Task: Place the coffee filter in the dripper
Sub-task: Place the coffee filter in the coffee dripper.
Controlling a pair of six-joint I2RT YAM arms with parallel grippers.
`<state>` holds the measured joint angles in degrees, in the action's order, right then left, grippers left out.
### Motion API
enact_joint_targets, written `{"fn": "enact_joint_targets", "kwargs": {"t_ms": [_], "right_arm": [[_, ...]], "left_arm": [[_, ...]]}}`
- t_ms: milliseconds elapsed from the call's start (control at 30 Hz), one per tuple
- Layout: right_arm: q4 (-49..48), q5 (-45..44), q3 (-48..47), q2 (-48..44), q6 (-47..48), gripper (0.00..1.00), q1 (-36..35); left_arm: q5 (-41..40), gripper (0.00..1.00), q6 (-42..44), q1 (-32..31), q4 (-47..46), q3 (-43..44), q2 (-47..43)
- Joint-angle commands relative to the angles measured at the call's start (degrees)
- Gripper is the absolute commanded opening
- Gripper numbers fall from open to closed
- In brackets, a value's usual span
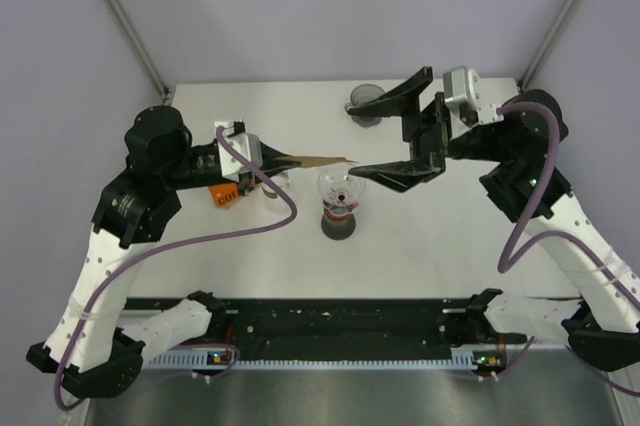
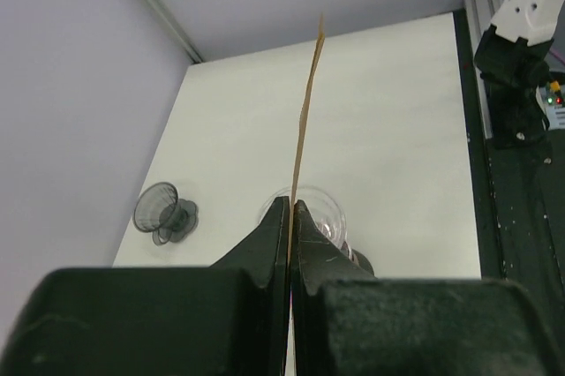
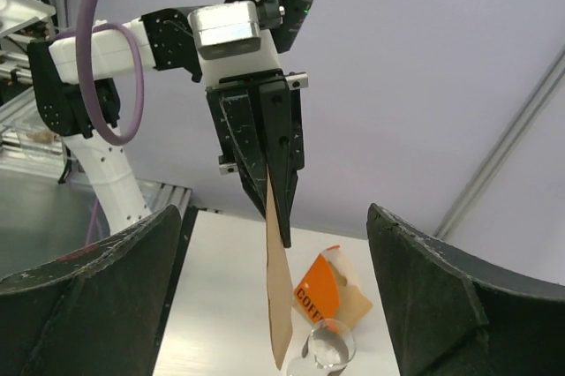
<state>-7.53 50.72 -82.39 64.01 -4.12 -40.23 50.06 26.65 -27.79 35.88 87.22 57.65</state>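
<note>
Biggest risk: R gripper (image 1: 352, 138) stands wide open w/ nothing in it, jaws either side of the free end of the filter (image 1: 315, 159). If L gripper (image 2: 290, 206) lets go before R closes, the paper prob. drops to the table or glances off the clear glass vessel (image 1: 340, 189) sitting under that free end, just below R's near jaw. Next: L jaws are pinched fully shut on one edge only, so the sheet sticks out past their tips unsupported, and a quick swing could make it flap, bend or slip. Smaller: filter is folded flat, so put in like that it likely stands on edge instead of seating as a cone; needs opening first, I'd guess. Smallest: wrong target. A smoky grey dripper (image 1: 366, 101) sits beyond R's far jaw, well apart from the glass one, and I can't tell for sure which is meant. Filter itself: thin brown paper, seen edge-on from L wrist cam as a narrow, slightly bowed strip, coming to a point away from L jaws in top view; no tears visible.
</note>
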Motion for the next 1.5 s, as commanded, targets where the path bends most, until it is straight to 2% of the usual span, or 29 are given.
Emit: {"fn": "enact_joint_targets", "kwargs": {"t_ms": [0,133,233,400,533,800,1067,1233,1467], "right_arm": [[23.5,1.2,-7.2,2.2,9.7,0.82,0.2],[27.7,7.3,-10.7,5.6,10.1,0.69,0.4],[29.1,12.6,-12.0,6.8,10.0,0.66,0.2],[31.8,10.7,-12.5,7.7,10.5,0.53,0.3],[32.1,11.0,-12.4,7.2,10.4,0.34,0.3],[32.1,10.6,-12.4,6.6,10.4,0.33,0.3],[32.1,10.5,-12.6,6.6,10.4,0.12,0.2],[32.1,10.4,-12.5,6.4,10.4,0.10,0.2],[32.1,7.0,-12.5,5.7,10.6,0.00,0.3]], "left_arm": [[0.5,0.00,11.3,0.2,8.9,2.9,0.3],[0.7,0.00,10.2,0.1,8.8,3.3,0.4],[0.8,0.00,10.1,0.1,8.8,3.0,-0.1],[1.4,0.00,9.6,0.1,8.7,2.9,-0.3],[1.4,0.00,9.7,0.0,8.7,2.8,-0.4],[1.6,0.00,10.1,0.1,8.7,2.6,-0.6],[1.7,0.00,10.1,0.0,8.7,2.5,-0.7],[1.7,0.00,10.1,0.1,8.7,2.4,-0.7],[1.7,0.00,11.1,0.1,9.6,2.3,-0.8]]}}
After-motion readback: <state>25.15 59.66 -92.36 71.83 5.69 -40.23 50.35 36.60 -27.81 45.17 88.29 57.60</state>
